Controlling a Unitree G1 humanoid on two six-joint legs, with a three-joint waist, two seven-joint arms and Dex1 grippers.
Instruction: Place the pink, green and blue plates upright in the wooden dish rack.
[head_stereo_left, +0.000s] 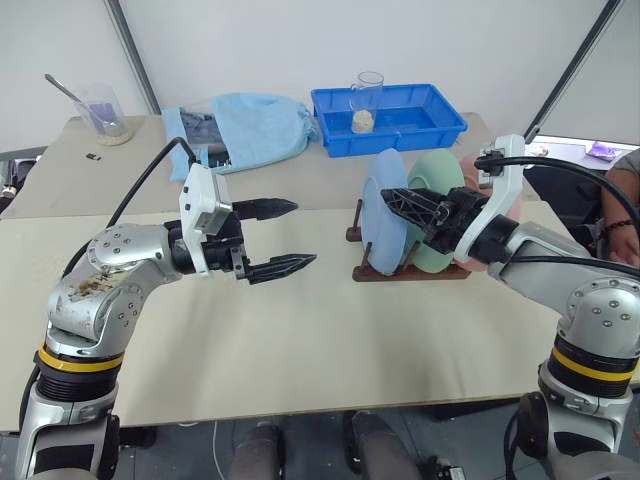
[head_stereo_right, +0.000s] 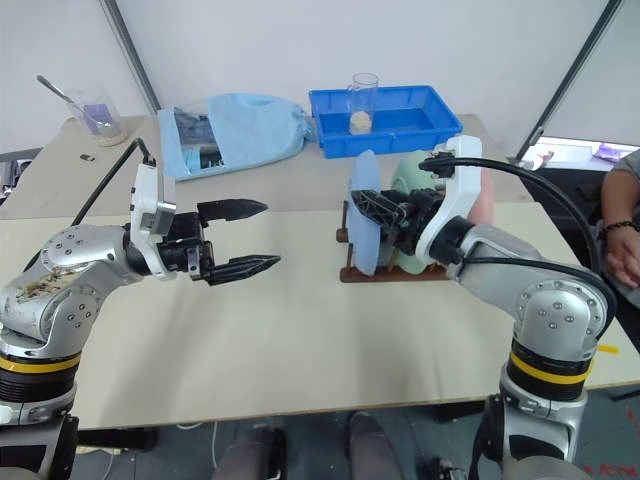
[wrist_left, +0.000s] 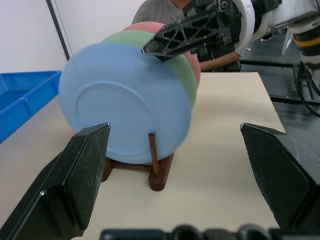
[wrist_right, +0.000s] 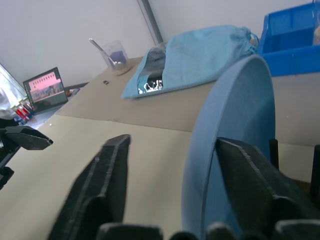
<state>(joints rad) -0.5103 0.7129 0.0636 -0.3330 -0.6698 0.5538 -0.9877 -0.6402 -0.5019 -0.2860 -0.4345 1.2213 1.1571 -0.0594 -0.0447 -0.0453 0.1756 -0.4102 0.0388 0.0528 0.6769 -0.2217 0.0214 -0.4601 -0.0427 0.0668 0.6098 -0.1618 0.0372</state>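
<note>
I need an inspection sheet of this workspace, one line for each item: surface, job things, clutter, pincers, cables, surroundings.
Surface: beige table, bare in front of the rack.
Job things: blue plate, green plate and pink plate stand upright in the rack, blue one nearest the left arm.
Clutter: blue tray with a glass in it, light-blue cloth bag, beaker with spoon, all on the far table.
Pincers: left pincer open, holds nothing; right pincer open, its fingers either side of the blue plate's rim.
Cables: black cable at left wrist, another at right wrist.
Surroundings: a person's arm at right edge; laptop beyond the table.
</note>
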